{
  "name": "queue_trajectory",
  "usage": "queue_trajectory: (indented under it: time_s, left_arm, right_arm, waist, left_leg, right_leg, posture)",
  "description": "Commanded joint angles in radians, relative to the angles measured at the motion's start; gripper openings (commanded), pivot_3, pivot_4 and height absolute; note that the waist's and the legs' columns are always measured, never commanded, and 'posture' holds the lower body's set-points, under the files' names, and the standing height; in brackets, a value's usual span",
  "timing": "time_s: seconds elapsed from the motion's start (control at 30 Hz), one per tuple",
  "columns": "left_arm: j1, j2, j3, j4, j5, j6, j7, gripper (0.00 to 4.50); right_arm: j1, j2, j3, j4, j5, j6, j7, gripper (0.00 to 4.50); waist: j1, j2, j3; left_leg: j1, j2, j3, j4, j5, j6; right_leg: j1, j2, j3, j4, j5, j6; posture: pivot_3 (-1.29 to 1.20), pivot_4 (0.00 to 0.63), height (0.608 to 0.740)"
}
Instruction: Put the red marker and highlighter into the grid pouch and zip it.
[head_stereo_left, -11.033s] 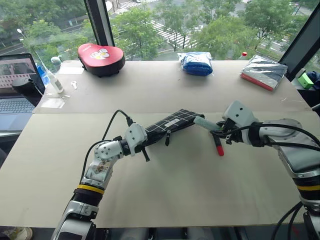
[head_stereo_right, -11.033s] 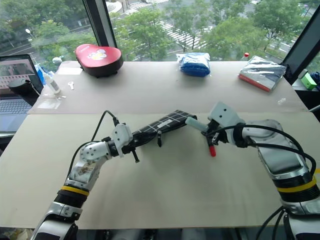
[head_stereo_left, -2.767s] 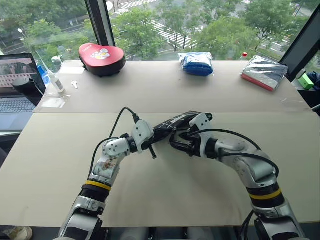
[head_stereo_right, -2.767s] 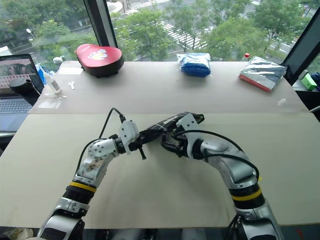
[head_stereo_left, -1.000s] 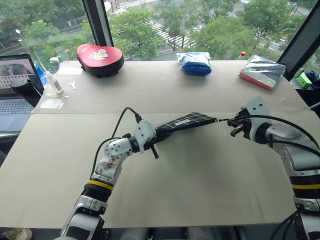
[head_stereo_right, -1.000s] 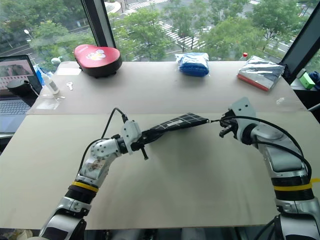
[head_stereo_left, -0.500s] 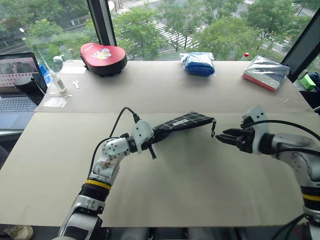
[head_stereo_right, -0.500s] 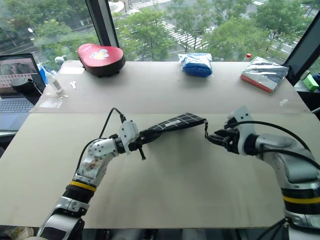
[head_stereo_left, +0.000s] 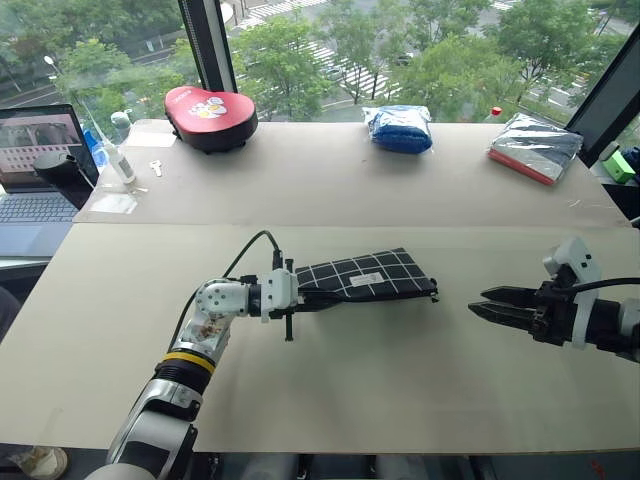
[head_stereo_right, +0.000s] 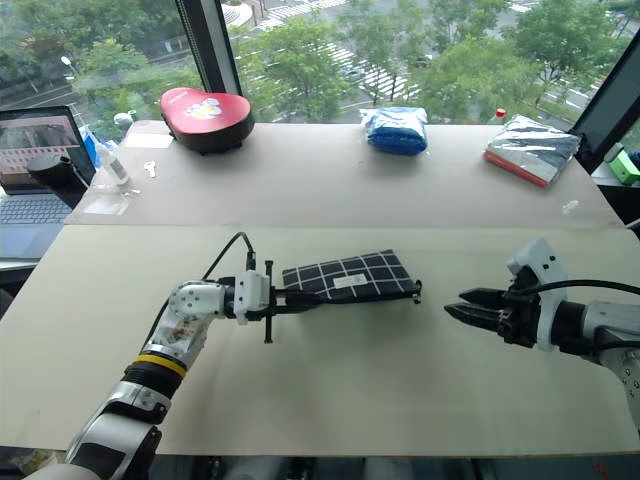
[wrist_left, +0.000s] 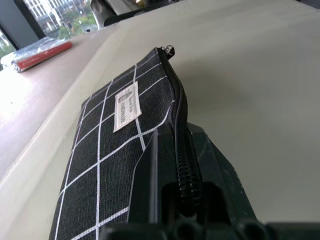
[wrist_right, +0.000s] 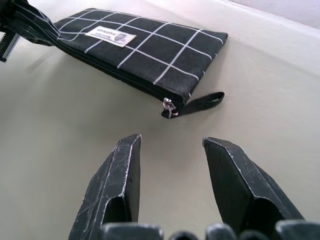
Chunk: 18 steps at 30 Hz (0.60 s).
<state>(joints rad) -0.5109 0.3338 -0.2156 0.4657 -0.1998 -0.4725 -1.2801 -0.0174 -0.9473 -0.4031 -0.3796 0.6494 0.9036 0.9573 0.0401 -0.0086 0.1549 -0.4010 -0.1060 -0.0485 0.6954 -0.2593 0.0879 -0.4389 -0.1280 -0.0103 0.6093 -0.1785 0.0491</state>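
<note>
The grid pouch (head_stereo_left: 365, 282), black with white lines and a small white label, is held over the middle of the table. Its zipper runs shut along the near edge to the pull (wrist_right: 168, 106) at the right end. My left gripper (head_stereo_left: 297, 297) is shut on the pouch's left end, with the zipper edge between its fingers (wrist_left: 150, 165). My right gripper (head_stereo_left: 480, 301) hovers open to the right of the pouch, apart from the pull, with nothing between its fingers (wrist_right: 122, 170). The red marker and the highlighter are hidden.
Along the far edge sit a red heart-shaped case (head_stereo_left: 210, 104), a blue fabric bundle (head_stereo_left: 399, 128) and a silver packet with a red edge (head_stereo_left: 535, 147). A laptop (head_stereo_left: 35, 165) and a small bottle (head_stereo_left: 112, 155) stand at the far left.
My right gripper let go of the zipper pull, opened and drew back to the right. The pouch came down from a tilted, stretched hold but is still held over the table, and my left gripper lowered.
</note>
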Motion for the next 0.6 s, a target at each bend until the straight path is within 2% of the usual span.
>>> queue_trajectory:
  time_s: [0.03, 0.27, 0.33, 0.4, 0.47, 0.5, 0.57, 0.6]
  left_arm:
    - [-0.025, -0.017, 0.005, -0.006, -0.048, -0.041, -0.043, 0.00]
    - [-0.048, -0.005, -0.004, 0.088, 0.004, -0.116, -0.076, 0.00]
    - [-0.061, -0.006, -0.007, 0.129, 0.024, -0.118, -0.065, 0.80]
    - [-0.063, -0.009, -0.008, 0.130, 0.007, -0.084, -0.085, 1.36]
    - [-0.059, -0.011, -0.003, 0.120, 0.003, -0.062, -0.079, 2.24]
    - [-0.057, -0.011, 0.003, 0.111, 0.006, -0.052, -0.061, 2.49]
    - [-0.037, -0.002, 0.018, 0.056, -0.010, 0.037, -0.029, 3.32]
    - [-0.016, 0.013, 0.025, -0.004, -0.044, 0.121, -0.029, 3.58]
  right_arm:
    - [0.001, -0.002, -0.036, -0.041, 0.033, -0.002, -0.009, 2.22]
    - [0.002, -0.014, -0.047, -0.071, 0.099, 0.030, 0.002, 2.22]
    - [0.011, -0.018, -0.032, -0.087, 0.100, 0.023, 0.001, 2.27]
    - [0.014, -0.017, -0.028, -0.100, 0.108, 0.021, -0.002, 2.27]
    - [0.011, -0.012, -0.032, -0.105, 0.115, 0.018, -0.003, 2.27]
    - [0.009, -0.010, -0.034, -0.105, 0.113, 0.012, -0.004, 2.27]
    - [0.008, -0.009, -0.041, -0.105, 0.112, 0.000, -0.005, 2.27]
    - [0.008, -0.009, -0.047, -0.102, 0.113, -0.004, -0.005, 2.27]
  waist:
    - [0.000, 0.000, 0.000]
    - [0.000, 0.000, 0.000]
    - [0.000, 0.000, 0.000]
    - [0.000, 0.000, 0.000]
    - [0.001, 0.000, 0.000]
    - [0.000, 0.000, 0.000]
    - [0.000, 0.000, 0.000]
    - [0.000, 0.000, 0.000]
  left_leg:
    - [0.000, 0.000, 0.000, 0.000, 0.000, 0.000]
    - [0.000, 0.000, 0.000, 0.000, 0.000, 0.000]
    - [0.000, 0.000, 0.000, 0.000, 0.000, 0.001]
    - [0.000, 0.000, 0.000, 0.000, 0.000, 0.001]
    - [0.000, 0.000, 0.000, 0.000, 0.000, 0.001]
    - [0.000, 0.000, 0.000, 0.001, 0.000, 0.001]
    - [0.000, 0.000, 0.000, 0.001, 0.000, 0.001]
    - [0.000, 0.000, 0.000, 0.001, 0.000, 0.001]
  right_leg:
    - [0.000, 0.000, 0.000, 0.000, 0.000, 0.000]
    - [0.000, 0.000, 0.000, 0.000, 0.000, 0.000]
    - [0.000, 0.000, 0.000, 0.000, 0.000, 0.000]
    - [0.000, 0.000, 0.000, 0.000, 0.000, 0.000]
    - [0.000, 0.000, -0.001, 0.000, 0.000, 0.000]
    - [0.000, 0.000, -0.001, 0.000, 0.000, 0.000]
    - [0.000, 0.000, -0.001, 0.000, 0.000, 0.000]
    - [0.000, 0.000, -0.001, 0.000, 0.000, 0.000]
  posture:
    - [0.00, 0.150, 0.740]
    - [0.00, 0.150, 0.740]
    - [0.00, 0.150, 0.740]
    - [0.00, 0.150, 0.740]
    - [0.00, 0.150, 0.740]
    - [0.00, 0.150, 0.740]
    - [0.00, 0.150, 0.740]
    - [0.00, 0.150, 0.740]
